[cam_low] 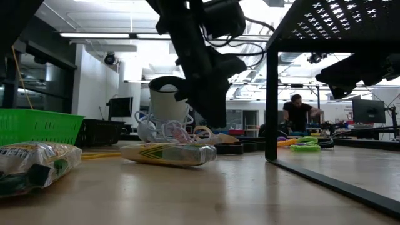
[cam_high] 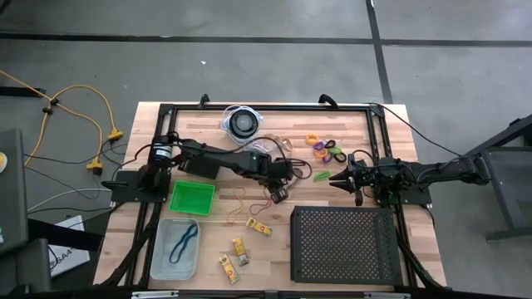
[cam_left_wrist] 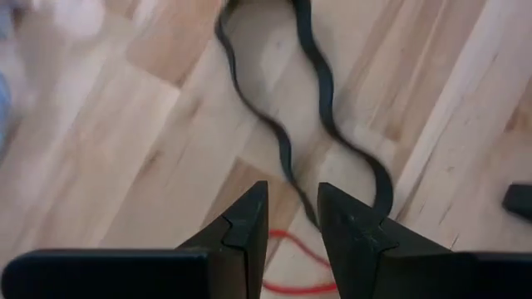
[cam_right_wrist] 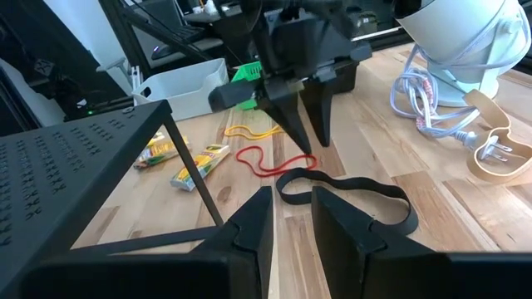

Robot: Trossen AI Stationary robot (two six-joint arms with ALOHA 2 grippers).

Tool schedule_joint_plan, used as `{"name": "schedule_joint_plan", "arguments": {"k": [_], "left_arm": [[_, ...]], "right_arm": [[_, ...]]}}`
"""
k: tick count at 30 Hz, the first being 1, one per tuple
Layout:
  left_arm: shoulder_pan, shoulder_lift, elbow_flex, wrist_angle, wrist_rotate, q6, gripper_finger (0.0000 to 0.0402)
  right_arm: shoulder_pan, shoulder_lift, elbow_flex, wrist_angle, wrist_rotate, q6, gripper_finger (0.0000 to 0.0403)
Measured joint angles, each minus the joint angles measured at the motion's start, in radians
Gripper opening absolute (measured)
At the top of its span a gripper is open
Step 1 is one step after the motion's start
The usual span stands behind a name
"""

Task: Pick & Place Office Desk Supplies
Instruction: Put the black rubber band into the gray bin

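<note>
My left gripper [cam_high: 280,196] points steeply down over the middle of the table, its fingers a narrow gap apart. Its tips [cam_right_wrist: 306,146] hang several centimetres above the wood. A black rubber band [cam_right_wrist: 349,195] lies flat there, one end running under the gap [cam_left_wrist: 293,195]. A thin red band [cam_right_wrist: 266,162] lies beside it and a yellow band [cam_right_wrist: 249,130] farther off. Yellow packets [cam_high: 259,225] lie near the front. Coloured rings [cam_high: 328,149] lie at the back right. My right gripper [cam_high: 334,179] waits at the right, level, slightly open, holding nothing.
A black perforated tray [cam_high: 342,243] stands on legs at the front right. A green basket [cam_high: 192,198] and a clear bin [cam_high: 176,247] holding a blue band sit at the front left. A white lamp with a white cord [cam_high: 243,123] is at the back.
</note>
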Motion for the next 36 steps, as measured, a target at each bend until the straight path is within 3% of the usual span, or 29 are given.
{"name": "schedule_joint_plan", "arguments": {"k": [31, 36], "left_arm": [[-0.005, 0.091, -0.001, 0.057, 0.068, -0.044, 0.0099], [-0.005, 0.091, -0.001, 0.056, 0.064, -0.044, 0.0083]], "right_arm": [[0.0, 0.0, 0.0, 0.0, 0.0, 0.0, 0.0073], [0.0, 0.0, 0.0, 0.0, 0.0, 0.0, 0.0073]]}}
